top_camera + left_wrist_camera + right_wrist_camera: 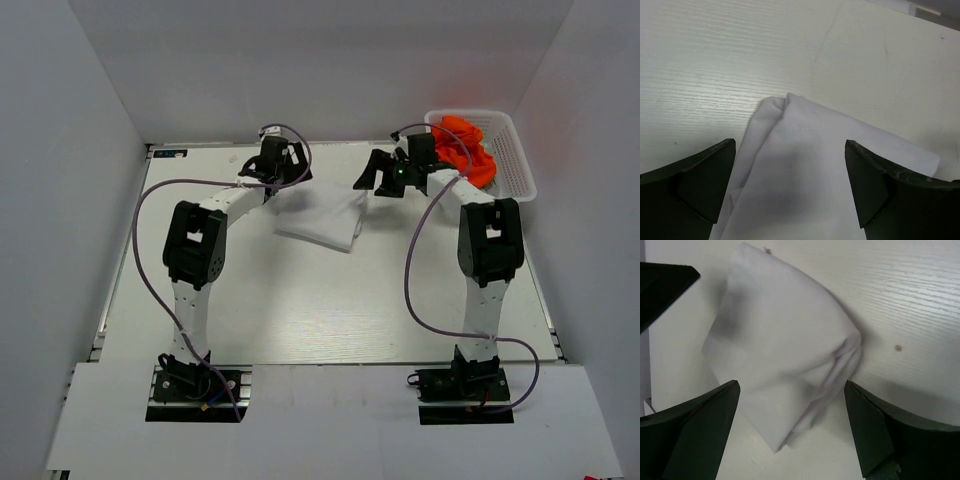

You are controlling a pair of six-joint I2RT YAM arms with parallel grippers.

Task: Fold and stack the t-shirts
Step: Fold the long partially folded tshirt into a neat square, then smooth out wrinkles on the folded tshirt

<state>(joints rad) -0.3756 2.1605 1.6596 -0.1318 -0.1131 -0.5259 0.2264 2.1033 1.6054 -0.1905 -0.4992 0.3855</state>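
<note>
White cloth on a pale bench (300,310): from overhead, the folded white t-shirt (322,220) lies well left of the basket (517,165), its long side running roughly toward the basket. The left hand (280,170) hovers at the shirt's end farthest from the basket. The right hand (378,175) hangs between shirt and basket, nearer the orange t-shirts (462,145) heaped inside, so likely the one to fetch next.

Left wrist camera: fingers (700,185) spread wide, gripping nothing, a folded corner below them.

Right wrist camera: fingers equally wide and empty, showing layered fold edges the overhead view blurs. Neither wrist camera shows the basket.
</note>
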